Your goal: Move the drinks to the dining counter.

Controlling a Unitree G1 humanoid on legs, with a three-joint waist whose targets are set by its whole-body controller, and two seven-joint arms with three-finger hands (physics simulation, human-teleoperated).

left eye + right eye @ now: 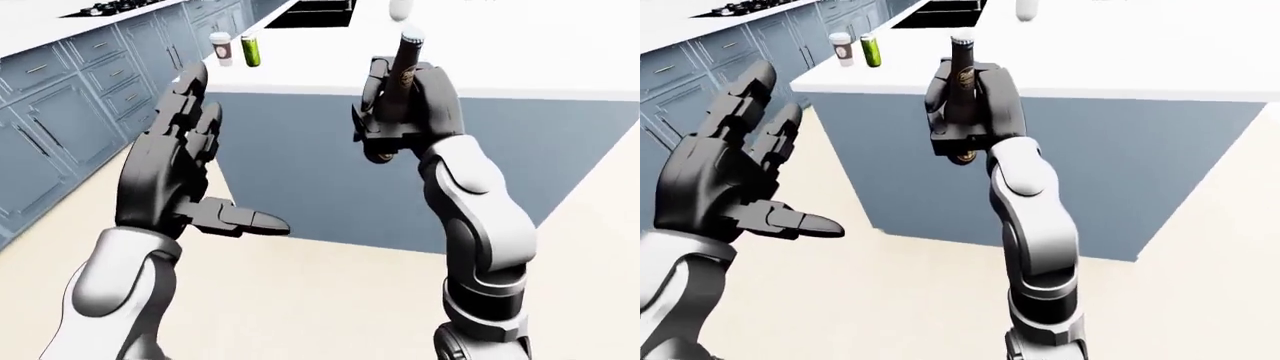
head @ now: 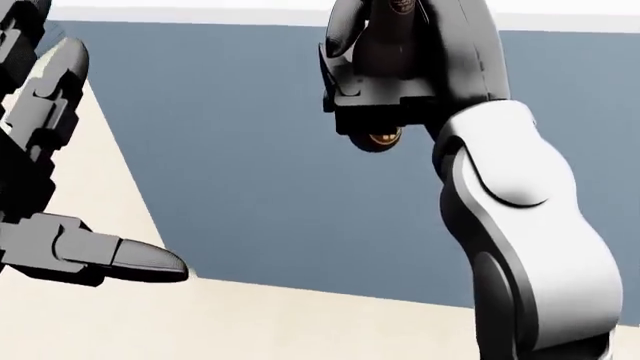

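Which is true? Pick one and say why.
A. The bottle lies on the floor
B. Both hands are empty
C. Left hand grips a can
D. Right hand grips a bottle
D: the right hand has its fingers closed round the upright dark bottle; the left hand is open and empty.
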